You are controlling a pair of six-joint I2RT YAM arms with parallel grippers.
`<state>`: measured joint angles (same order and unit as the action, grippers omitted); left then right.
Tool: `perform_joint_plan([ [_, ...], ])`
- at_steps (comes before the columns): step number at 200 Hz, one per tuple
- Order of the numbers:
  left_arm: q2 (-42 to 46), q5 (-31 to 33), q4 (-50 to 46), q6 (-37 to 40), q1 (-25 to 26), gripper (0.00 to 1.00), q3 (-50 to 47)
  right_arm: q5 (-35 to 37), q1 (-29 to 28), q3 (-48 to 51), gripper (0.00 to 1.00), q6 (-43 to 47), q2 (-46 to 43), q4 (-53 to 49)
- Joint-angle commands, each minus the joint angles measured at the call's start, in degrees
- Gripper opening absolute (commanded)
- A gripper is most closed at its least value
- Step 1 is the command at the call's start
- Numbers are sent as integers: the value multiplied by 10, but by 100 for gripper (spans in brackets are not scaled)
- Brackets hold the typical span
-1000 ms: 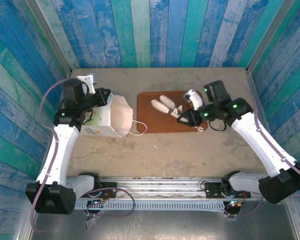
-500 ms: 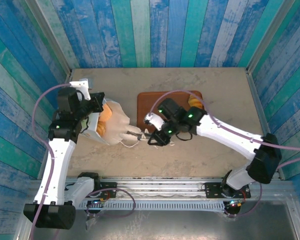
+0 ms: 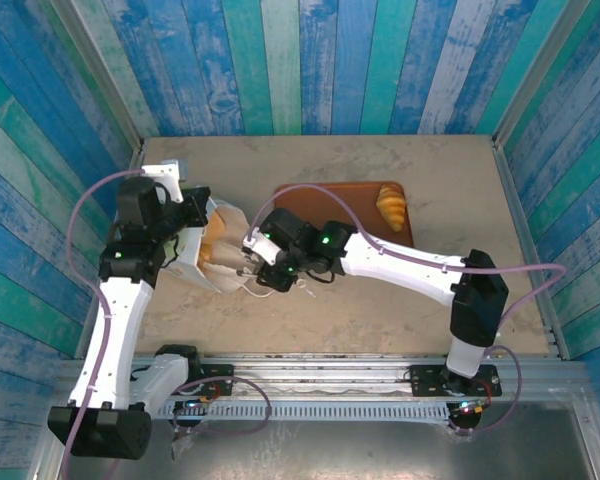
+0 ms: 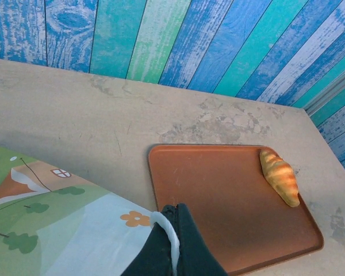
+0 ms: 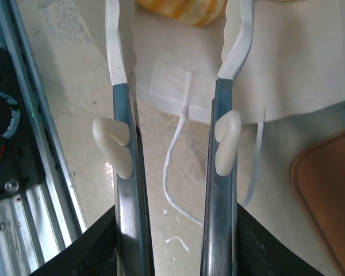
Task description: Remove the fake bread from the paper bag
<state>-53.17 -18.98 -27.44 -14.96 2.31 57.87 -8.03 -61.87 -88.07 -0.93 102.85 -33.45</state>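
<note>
Bag [image 3: 236,236]: just one, white with green print, tipped over at left, rim pinched tight by left gripper [image 4: 173,214]. Golden bread [image 3: 212,246] inside its mouth. Right gripper [image 5: 178,34] halfway spread, empty, just outside. One ridged croissant [image 4: 279,177] on tray [image 4: 218,201].

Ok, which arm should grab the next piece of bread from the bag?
Right. The right gripper sits at the mouth of the paper bag, jaws open, with fake bread just ahead of them. The left gripper is shut on the paper bag, holding it.
</note>
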Motion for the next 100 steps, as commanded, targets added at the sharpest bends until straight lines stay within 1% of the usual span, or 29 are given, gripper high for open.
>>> perform_joint_plan([
  [1,22,1,28,8,-2,0,-3,1,-2,-41,47,-12,27,27],
  [59,29,9,27,10,-2,0,-2,7,-1,-117,49,-33,96,23],
  [71,31,6,27,10,-2,0,-1,5,-1,-124,49,-36,101,23],
  [84,31,5,27,12,-2,0,-1,20,1,-127,50,-51,107,23],
  [100,33,6,27,12,-2,0,-2,7,8,-134,51,-63,118,23],
])
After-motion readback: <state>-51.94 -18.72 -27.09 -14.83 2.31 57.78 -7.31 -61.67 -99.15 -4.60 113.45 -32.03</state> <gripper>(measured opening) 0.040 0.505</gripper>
